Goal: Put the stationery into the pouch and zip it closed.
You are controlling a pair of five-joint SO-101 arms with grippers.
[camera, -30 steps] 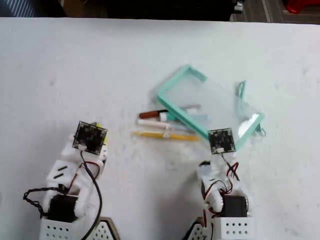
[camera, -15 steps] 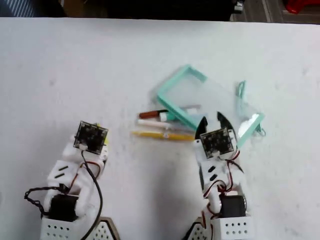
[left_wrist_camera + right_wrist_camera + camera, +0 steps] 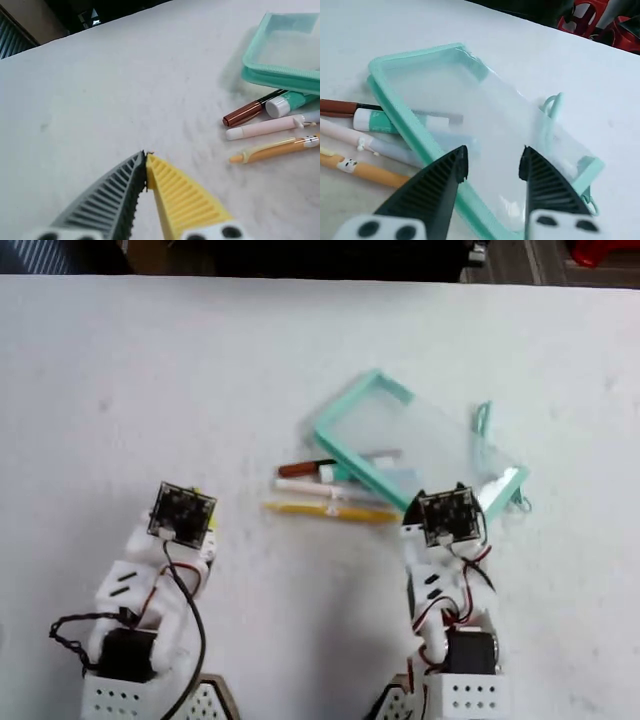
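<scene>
Right gripper (image 3: 492, 161) hangs over the near green rim of the clear pouch (image 3: 485, 100), fingers (image 3: 440, 180) parted and empty, with the pens (image 3: 315, 487) just beside them on the table (image 3: 150, 370). Left gripper (image 3: 145, 159) sits well apart from the pens, fingers pressed together on nothing. The pen ends disappear at the pouch's rim, inside or underneath unclear, and from above the wrist camera covers the pouch's near edge.

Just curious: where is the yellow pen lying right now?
High view: the yellow pen lies on the table, just arm-side of the pink pen, left of the pouch.
</scene>
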